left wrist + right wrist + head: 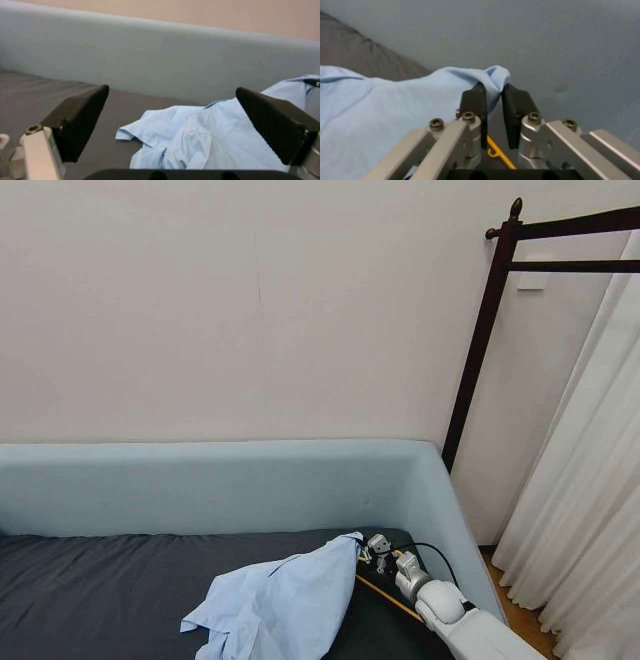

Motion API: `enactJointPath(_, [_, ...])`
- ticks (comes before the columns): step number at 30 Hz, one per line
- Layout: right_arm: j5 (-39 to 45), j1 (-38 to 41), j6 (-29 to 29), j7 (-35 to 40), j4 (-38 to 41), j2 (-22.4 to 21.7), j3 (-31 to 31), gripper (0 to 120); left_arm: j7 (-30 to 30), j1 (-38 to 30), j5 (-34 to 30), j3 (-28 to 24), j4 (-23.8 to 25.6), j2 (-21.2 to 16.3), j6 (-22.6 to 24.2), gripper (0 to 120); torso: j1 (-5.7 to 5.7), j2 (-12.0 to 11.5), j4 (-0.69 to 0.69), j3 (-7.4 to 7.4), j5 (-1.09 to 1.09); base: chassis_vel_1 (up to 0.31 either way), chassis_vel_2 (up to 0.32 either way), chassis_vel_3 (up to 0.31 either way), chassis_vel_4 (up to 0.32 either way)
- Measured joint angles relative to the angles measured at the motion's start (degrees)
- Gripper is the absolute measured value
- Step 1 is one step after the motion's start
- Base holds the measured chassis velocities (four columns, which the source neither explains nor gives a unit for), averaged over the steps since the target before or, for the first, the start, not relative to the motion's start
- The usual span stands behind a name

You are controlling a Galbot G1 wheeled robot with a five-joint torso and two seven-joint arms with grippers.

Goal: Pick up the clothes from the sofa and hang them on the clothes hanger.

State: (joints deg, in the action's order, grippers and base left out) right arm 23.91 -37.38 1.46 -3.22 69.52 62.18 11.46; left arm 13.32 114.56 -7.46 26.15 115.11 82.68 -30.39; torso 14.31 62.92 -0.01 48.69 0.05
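A light blue shirt (280, 605) lies crumpled on the sofa's dark seat, one corner lifted toward the right. My right gripper (366, 550) is shut on that raised corner; in the right wrist view its black fingers (475, 103) pinch the fold of the shirt (395, 108). A yellow hanger (385, 595) pokes out beneath the shirt by the wrist, and shows as the hanger (499, 153) under the gripper. My left gripper (175, 116) stands open, hovering short of the shirt (210, 138) with nothing between its pads. The dark wooden clothes rack (480, 350) stands right of the sofa.
The pale blue sofa back (220, 485) and its right arm (455, 525) wall in the dark seat (90, 595). White curtains (590, 480) hang at the far right beside the rack. A black cable (435, 555) loops off the right wrist.
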Motion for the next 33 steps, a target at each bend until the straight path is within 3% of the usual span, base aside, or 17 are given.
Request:
enactJointPath(2, [0.92,-0.80,-1.42,0.87,1.96,-0.36,-0.33,18,-0.13,0.12,0.05,0.07,0.00,-0.44,0.00,100,0.00,0.00,0.00,0.00,0.00,0.000,0.000,0.000,0.000])
enactJointPath(12, [7.13,-12.81,-14.93,12.02,19.19,0.15,-5.86,59,-0.56,3.57,1.70,3.21,0.63,-4.73,-0.87,100,0.00,0.00,0.00,-0.01,0.01,0.000,0.000,0.000,0.000])
enactJointPath(18, [8.67,-15.39,-17.57,13.47,23.25,-0.01,-3.03,81,-1.06,4.33,1.72,4.37,0.08,-5.79,-1.37,100,-0.01,0.01,-0.02,-0.01,0.00,0.000,0.000,0.000,0.000])
enactJointPath(23, [12.35,-11.80,-19.11,13.39,20.96,2.93,2.45,98,-1.62,4.60,1.72,5.19,-0.75,-7.55,-1.32,100,0.00,0.01,-0.01,-0.01,0.00,0.000,0.000,0.000,0.000])
enactJointPath(25, [12.36,-11.67,-19.12,13.39,20.79,3.04,2.57,98,-1.62,4.60,1.74,5.28,-0.86,-7.61,-1.32,100,-0.01,0.00,0.00,0.00,0.00,0.000,0.000,0.000,0.000])
enactJointPath(28, [12.83,-6.47,-19.46,12.50,12.57,8.56,7.30,100,-1.62,4.51,1.93,6.11,-1.80,-7.35,-1.30,100,0.00,0.00,0.00,0.00,-0.01,0.000,0.000,0.000,0.000])
enactJointPath(33, [14.45,-3.33,-20.93,12.40,6.40,13.69,11.04,100,-1.38,4.40,2.08,6.02,-2.64,-5.98,-1.31,100,0.00,0.00,0.01,0.01,0.01,0.000,0.000,0.000,0.000])
